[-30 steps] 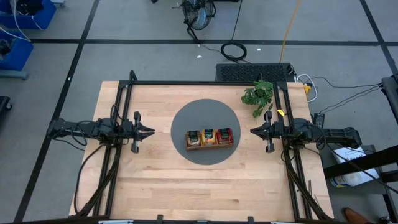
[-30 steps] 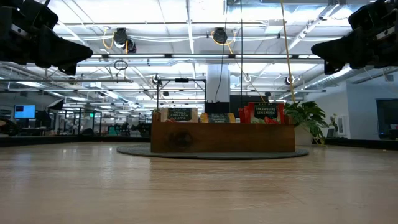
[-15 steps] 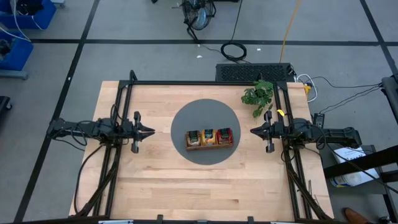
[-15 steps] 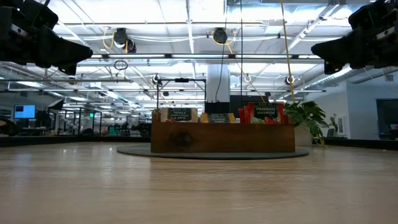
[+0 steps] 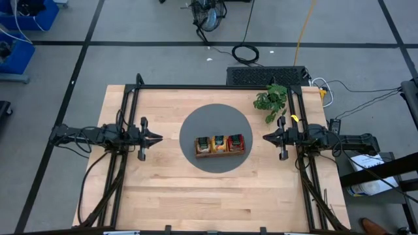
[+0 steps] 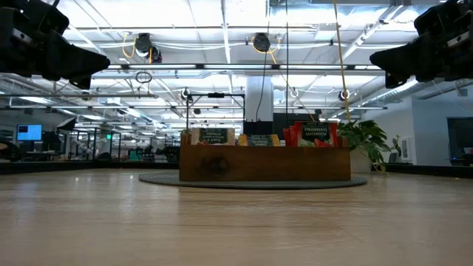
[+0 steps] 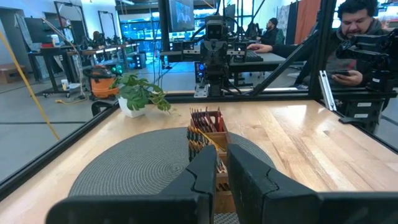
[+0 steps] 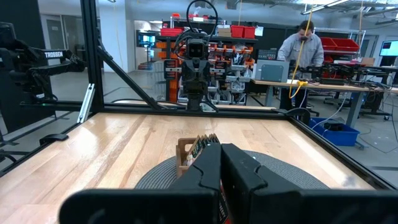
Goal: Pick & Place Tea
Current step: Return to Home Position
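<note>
The tea sachets stand on edge in a long brown wooden tray (image 5: 220, 153) with three compartments: dark green (image 5: 204, 143), orange-yellow (image 5: 220, 142) and red (image 5: 236, 141). The tray rests on a round grey mat (image 5: 215, 117) at the table's middle, and it also shows in the low view (image 6: 264, 164). My left gripper (image 5: 159, 138) hovers slightly open above the table, left of the mat, pointing at the tray (image 7: 208, 134). My right gripper (image 5: 266, 138) hovers shut to the right of the mat, facing the tray (image 8: 186, 152). Both are raised well above the table top in the low view (image 6: 103, 63) (image 6: 373, 58).
A small potted plant (image 5: 271, 99) stands at the table's far right, close behind my right arm. Black frame rails (image 5: 209, 87) run along the table's far, left and right sides. Bare wood (image 5: 215, 196) lies between the mat and the near edge. People (image 8: 305, 43) are in the room beyond.
</note>
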